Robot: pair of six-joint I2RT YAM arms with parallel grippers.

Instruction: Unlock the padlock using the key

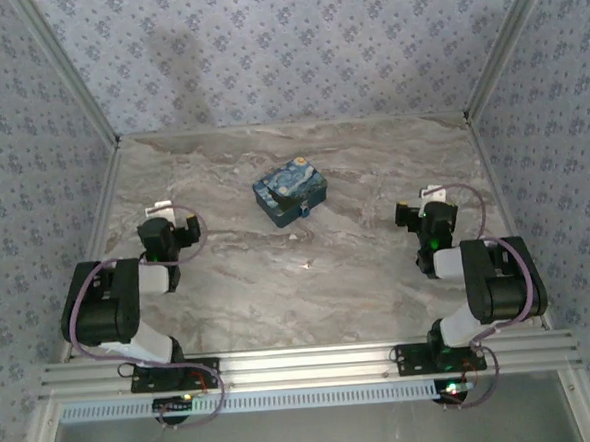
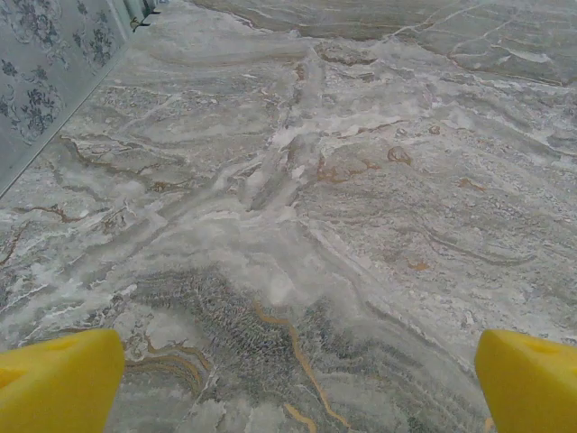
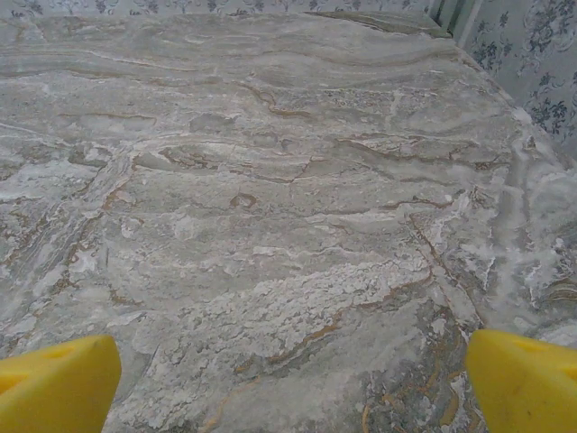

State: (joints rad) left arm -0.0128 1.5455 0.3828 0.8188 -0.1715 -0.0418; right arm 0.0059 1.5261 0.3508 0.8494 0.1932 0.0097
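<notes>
Beside the painted box, a padlock barely discernible; left fingers, right fingers wide apart.

Painted box blocks table centre; open marble before left claw, right claw.

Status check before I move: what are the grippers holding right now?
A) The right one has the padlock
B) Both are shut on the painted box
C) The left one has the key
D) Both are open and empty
D: the left gripper and the right gripper each have their yellow fingers spread wide apart, with bare marble table between them.
</notes>
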